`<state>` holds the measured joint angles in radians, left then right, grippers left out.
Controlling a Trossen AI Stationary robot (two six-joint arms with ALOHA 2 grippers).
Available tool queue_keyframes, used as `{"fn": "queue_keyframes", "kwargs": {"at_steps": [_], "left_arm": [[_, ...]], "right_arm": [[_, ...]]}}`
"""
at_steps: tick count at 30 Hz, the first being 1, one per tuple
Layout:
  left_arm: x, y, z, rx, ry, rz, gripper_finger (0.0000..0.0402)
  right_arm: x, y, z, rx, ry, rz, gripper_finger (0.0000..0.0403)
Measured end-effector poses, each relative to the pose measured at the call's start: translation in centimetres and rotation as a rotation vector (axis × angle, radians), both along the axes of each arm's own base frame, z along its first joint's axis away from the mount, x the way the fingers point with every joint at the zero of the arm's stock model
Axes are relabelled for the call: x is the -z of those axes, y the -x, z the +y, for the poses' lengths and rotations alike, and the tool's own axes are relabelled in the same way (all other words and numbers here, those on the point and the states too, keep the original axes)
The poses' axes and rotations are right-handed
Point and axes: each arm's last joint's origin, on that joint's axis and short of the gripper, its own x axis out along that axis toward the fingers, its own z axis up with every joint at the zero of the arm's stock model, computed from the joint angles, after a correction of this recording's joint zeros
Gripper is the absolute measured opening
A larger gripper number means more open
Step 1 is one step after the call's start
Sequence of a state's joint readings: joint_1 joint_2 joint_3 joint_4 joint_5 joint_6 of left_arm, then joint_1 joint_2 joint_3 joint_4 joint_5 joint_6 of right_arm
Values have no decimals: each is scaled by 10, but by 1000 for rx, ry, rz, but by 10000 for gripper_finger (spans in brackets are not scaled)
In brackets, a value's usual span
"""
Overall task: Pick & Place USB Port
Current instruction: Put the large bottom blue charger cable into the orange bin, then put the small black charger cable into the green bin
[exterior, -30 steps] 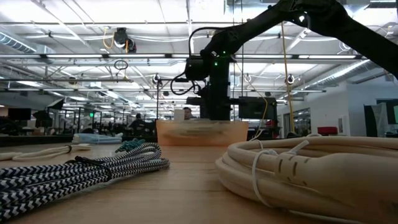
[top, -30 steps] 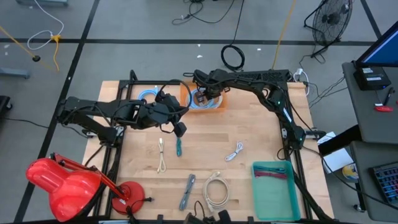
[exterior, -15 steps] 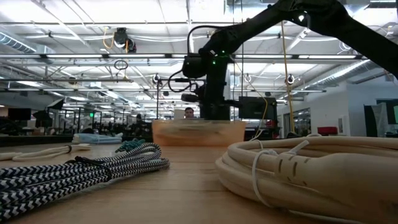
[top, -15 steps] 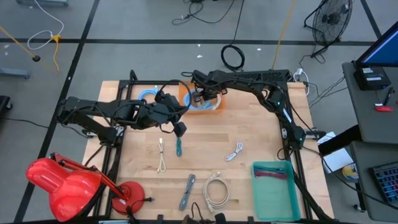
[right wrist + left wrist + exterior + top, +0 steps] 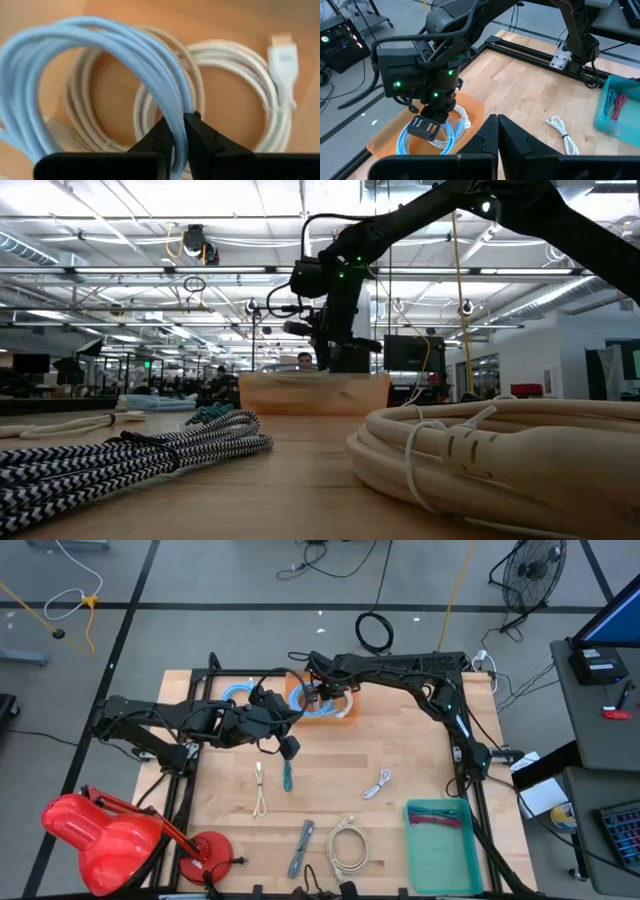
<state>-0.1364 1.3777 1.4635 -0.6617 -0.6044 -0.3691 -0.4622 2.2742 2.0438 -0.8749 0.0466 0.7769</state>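
Note:
An orange tray sits at the table's far middle and holds a light blue braided USB cable coil and white cable coils. One of the white cables ends in a plug. My right gripper reaches down into the tray and is shut on the blue cable. It also shows in the left wrist view and the low view. My left gripper hangs shut above the table, just near of the tray, with nothing in it. My right gripper pinches one bundle of the light blue cable's loops between its two fingers. The fingers come steeply from above and lie across the strands. The pinched part arches up toward the fingers, while the rest of the coil lies over the white cables in the tray.
Nearer on the table lie a teal cable, a thin white cable, a small white cable, a grey braided cable and a cream coil. A teal bin stands near right. Another blue coil lies far left.
My right gripper has tipped and shifted a little toward the table's left, still over the tray. The orange tray has slid slightly to the left with it.

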Motion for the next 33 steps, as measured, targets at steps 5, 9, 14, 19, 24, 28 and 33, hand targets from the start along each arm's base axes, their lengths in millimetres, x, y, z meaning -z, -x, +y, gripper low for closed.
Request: {"fn": "queue_keyframes", "kwargs": {"at_steps": [5, 9, 14, 19, 24, 28, 33], "left_arm": [[0, 0, 0, -4, 6, -4, 29], [-1, 0, 0, -5, 9, -14, 31], [-1, -1, 0, -3, 8, -17, 19], [-2, -1, 0, -2, 9, -27, 5], [-3, -2, 0, 2, 3, -33, 6], [-3, -2, 0, -1, 3, -34, 27], [-2, -2, 5, -20, 7, -31, 51]], "right_arm": [[-7, 1, 1, -4, 9, -14, 57], [-6, 2, 1, -11, 5, -2, 59], [-5, 4, 2, -48, 7, 27, 64], [-5, 5, 4, -93, -29, 24, 88], [-6, 6, 5, -95, -39, 33, 136], [-21, 9, 6, -98, -19, 4, 176], [-56, 19, 4, -107, 47, -82, 213]]}}
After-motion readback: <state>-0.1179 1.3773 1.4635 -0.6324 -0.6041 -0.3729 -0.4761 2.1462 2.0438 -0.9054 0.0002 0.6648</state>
